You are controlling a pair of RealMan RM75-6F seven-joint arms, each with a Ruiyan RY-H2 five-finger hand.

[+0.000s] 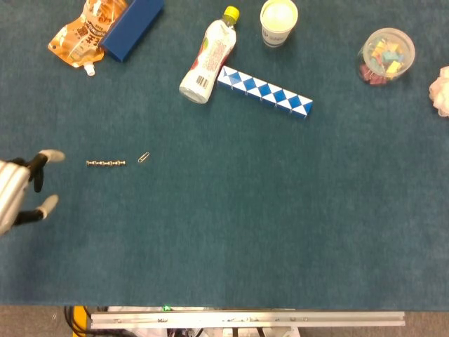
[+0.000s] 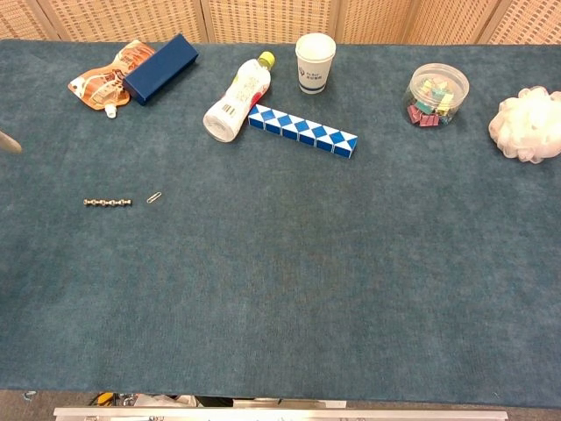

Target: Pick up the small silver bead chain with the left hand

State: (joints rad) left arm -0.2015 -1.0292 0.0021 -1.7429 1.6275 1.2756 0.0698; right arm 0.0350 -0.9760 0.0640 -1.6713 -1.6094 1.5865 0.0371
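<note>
The small silver bead chain (image 1: 106, 163) lies straight on the blue-green cloth at the left, also seen as the bead chain (image 2: 107, 202) in the chest view. My left hand (image 1: 21, 189) enters at the left edge of the head view, fingers apart and holding nothing, a short way left of the chain and slightly nearer me. In the chest view only a fingertip (image 2: 9, 143) of it shows at the left edge. My right hand appears in neither view.
A paper clip (image 1: 144, 156) lies just right of the chain. At the back stand an orange pouch (image 1: 81, 31), blue box (image 1: 131, 27), lying bottle (image 1: 209, 60), blue-white block strip (image 1: 264, 91), paper cup (image 1: 278, 21), clip jar (image 1: 385, 55) and white puff (image 2: 529, 124).
</note>
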